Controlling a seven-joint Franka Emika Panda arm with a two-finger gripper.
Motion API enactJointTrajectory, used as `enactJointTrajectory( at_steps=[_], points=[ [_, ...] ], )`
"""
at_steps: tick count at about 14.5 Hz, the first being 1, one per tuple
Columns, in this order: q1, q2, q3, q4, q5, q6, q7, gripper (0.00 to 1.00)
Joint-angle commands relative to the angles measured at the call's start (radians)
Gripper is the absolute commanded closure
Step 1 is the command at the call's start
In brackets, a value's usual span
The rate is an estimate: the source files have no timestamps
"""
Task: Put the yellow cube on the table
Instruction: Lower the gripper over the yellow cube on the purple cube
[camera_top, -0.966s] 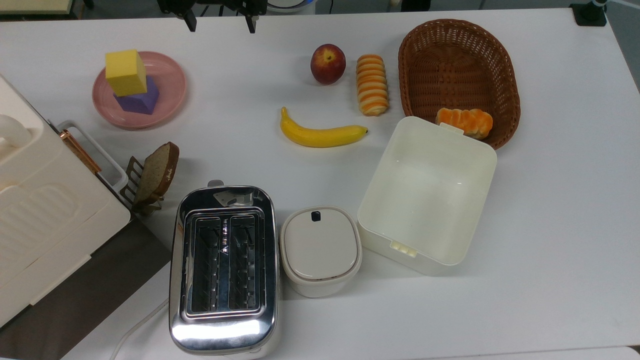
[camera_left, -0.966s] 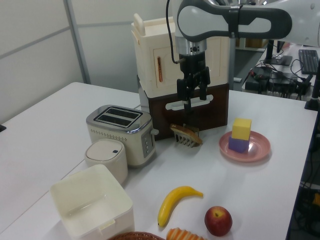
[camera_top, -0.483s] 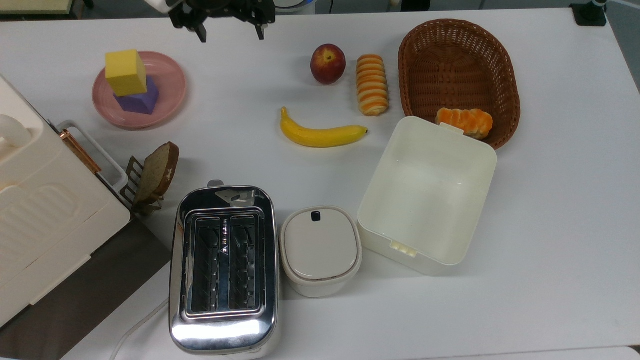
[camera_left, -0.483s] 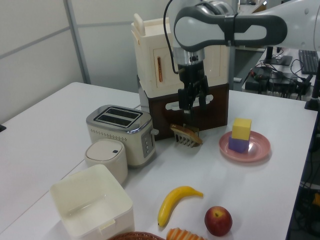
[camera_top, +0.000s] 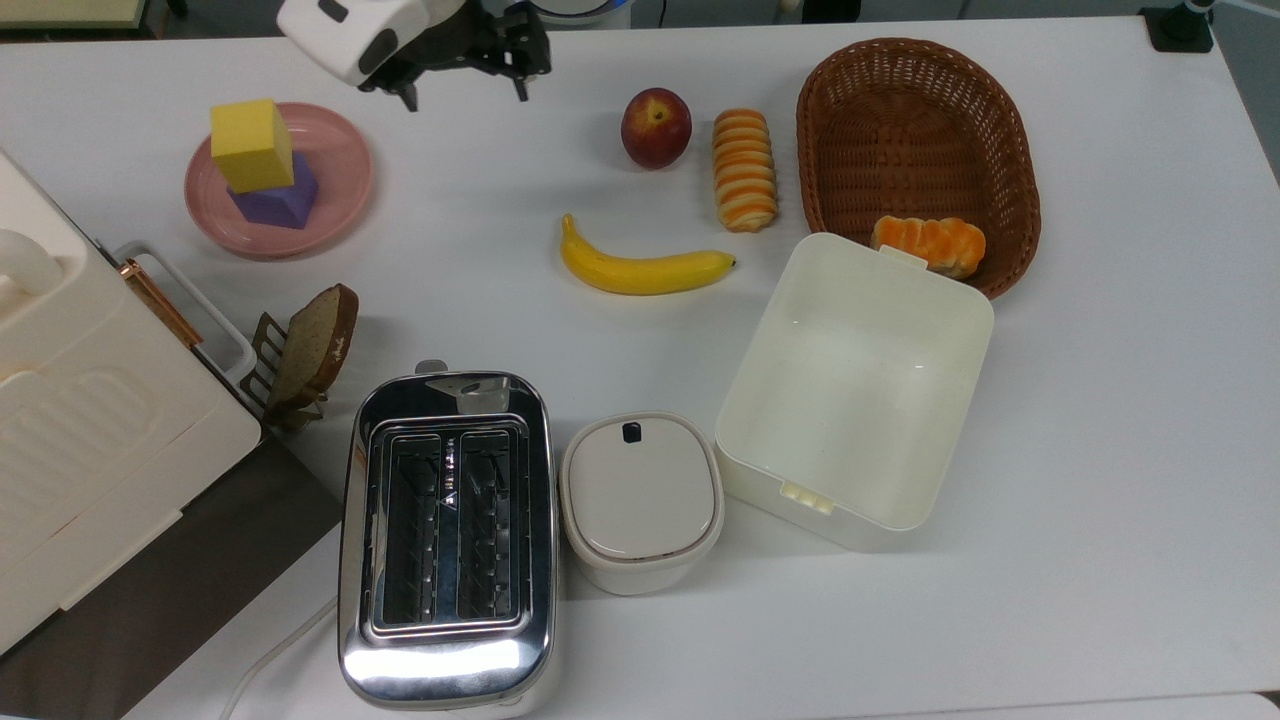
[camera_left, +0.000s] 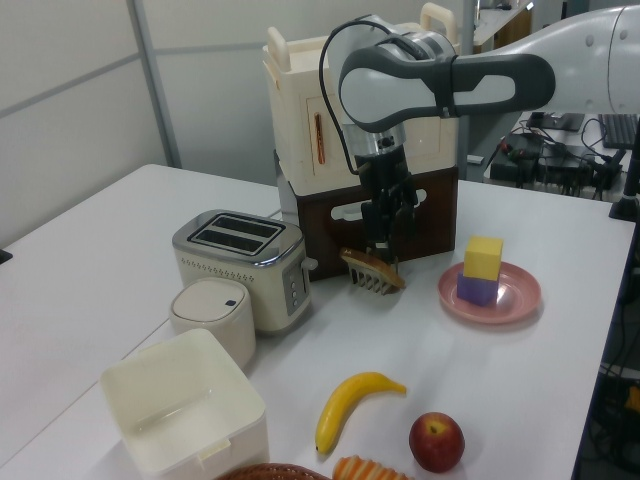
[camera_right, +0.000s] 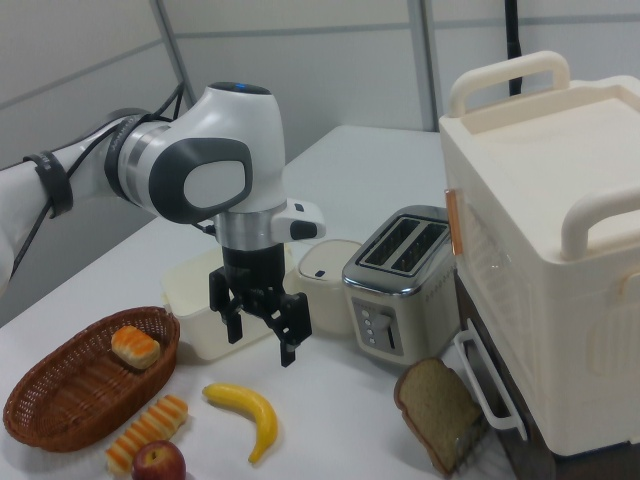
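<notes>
Hand (camera_right: 263, 342) pointing downward, fingers (camera_right: 295, 345) spread apart, nothing held.

The tall cream plastic cabinet (camera_top: 90, 420) runs off the top view's left edge. The brown woven wicker basket (camera_left: 270, 471) is cut by the left view's bottom edge. The matte purple cube (camera_top: 278, 203) sits half hidden beneath the matte yellow cube (camera_top: 251, 143).

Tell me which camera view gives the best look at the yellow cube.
The top view: the matte yellow cube shows unobstructed from above, stacked on the purple cube on the round pink plate. The left view also shows the yellow cube atop the purple one, smaller and from the side. The right view offers no look at it.
</notes>
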Motion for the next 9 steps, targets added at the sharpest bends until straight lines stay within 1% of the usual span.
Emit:
enactJointTrajectory(
  at_steps=[1, 2, 4, 5, 7, 9],
  points=[
    [-0.061, -0.020, -0.021, -0.027, -0.086, 0.003, -0.083, 0.00],
    [-0.089, -0.020, -0.021, -0.050, -0.106, 0.014, -0.129, 0.00],
    [-0.155, -0.019, -0.021, -0.104, -0.152, 0.100, -0.187, 0.00],
    [-0.201, -0.019, -0.021, -0.147, -0.160, 0.172, -0.217, 0.00],
    [-0.287, -0.017, -0.021, -0.214, -0.174, 0.262, -0.363, 0.00],
    [-0.324, -0.013, -0.021, -0.274, -0.180, 0.350, -0.424, 0.00]
  ],
)
